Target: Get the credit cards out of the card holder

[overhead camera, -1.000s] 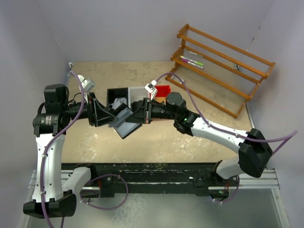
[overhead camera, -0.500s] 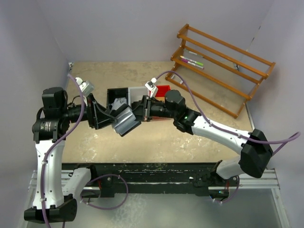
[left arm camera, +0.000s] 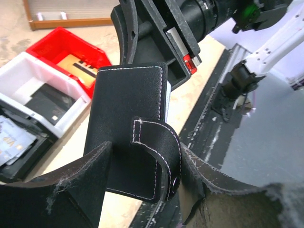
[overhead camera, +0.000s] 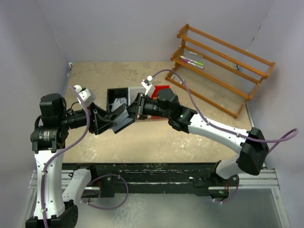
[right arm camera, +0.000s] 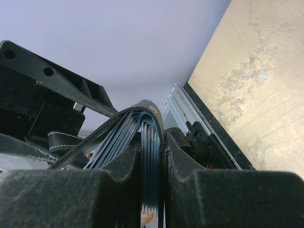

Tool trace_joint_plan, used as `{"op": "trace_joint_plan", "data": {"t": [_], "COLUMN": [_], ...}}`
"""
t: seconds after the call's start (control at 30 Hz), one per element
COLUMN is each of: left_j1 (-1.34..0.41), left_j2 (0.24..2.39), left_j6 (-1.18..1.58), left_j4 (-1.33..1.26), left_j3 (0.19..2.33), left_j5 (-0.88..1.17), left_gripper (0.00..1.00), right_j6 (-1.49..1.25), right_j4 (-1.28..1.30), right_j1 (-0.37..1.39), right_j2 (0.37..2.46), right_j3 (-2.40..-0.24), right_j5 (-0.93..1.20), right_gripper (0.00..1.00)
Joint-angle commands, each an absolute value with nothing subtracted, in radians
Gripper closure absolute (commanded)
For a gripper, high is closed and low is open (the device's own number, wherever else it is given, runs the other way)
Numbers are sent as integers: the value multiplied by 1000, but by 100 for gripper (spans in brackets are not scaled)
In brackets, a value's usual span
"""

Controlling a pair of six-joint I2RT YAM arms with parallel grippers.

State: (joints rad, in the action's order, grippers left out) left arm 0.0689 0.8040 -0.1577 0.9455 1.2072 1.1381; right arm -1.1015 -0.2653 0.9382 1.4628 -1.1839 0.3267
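Note:
The black card holder [left arm camera: 128,118] hangs in the air between both grippers, its strap and round snap [left arm camera: 175,180] facing the left wrist camera. My left gripper [left arm camera: 142,187] is half open around its lower part. In the top view the card holder [overhead camera: 122,118] sits in front of the trays, with my left gripper [overhead camera: 108,122] on its left and my right gripper [overhead camera: 134,112] on its right. In the right wrist view my right gripper [right arm camera: 152,166] is shut on a fan of grey-blue credit cards [right arm camera: 151,156] inside the open holder; its black wall [right arm camera: 142,105] arches over them.
Joined black [overhead camera: 114,92], white [overhead camera: 134,91] and red [overhead camera: 165,89] trays stand just behind the grippers. The black tray [left arm camera: 19,159] holds a grey-blue card [left arm camera: 10,142]. A wooden rack [overhead camera: 223,61] with pens stands at the back right. The table's near edge rail [overhead camera: 156,168] runs below.
My right gripper has shifted left and slightly back toward the trays. The grey card face seen half a second ago still shows between the holder's dark covers.

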Motion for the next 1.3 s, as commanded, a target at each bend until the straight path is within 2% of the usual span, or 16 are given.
{"op": "trace_joint_plan", "data": {"t": [0.0, 0.3, 0.7, 0.9, 1.13, 1.27], "left_j1": [68, 68, 67, 67, 67, 68], "left_j2": [779, 739, 724, 734, 740, 747], "left_j6": [-257, -280, -281, -331, -329, -302], "left_j4": [947, 888, 897, 932, 885, 864], "left_j3": [1196, 1171, 1152, 1167, 1194, 1205], "left_j5": [1057, 926, 997, 960, 859, 857], "left_gripper": [42, 47, 44, 45, 56, 58], "right_j6": [-1142, -1150, -1170, -1165, -1148, -1141], "right_j4": [-330, -339, -349, -339, -348, -361], "right_j1": [952, 965, 986, 992, 991, 992], "right_j2": [1458, 1468, 1508, 1514, 1486, 1476], "right_j3": [-1272, -1282, -1316, -1327, -1294, -1274], "right_j5": [271, 266, 247, 245, 253, 265], "right_gripper": [100, 100, 100, 100, 100, 100]}}
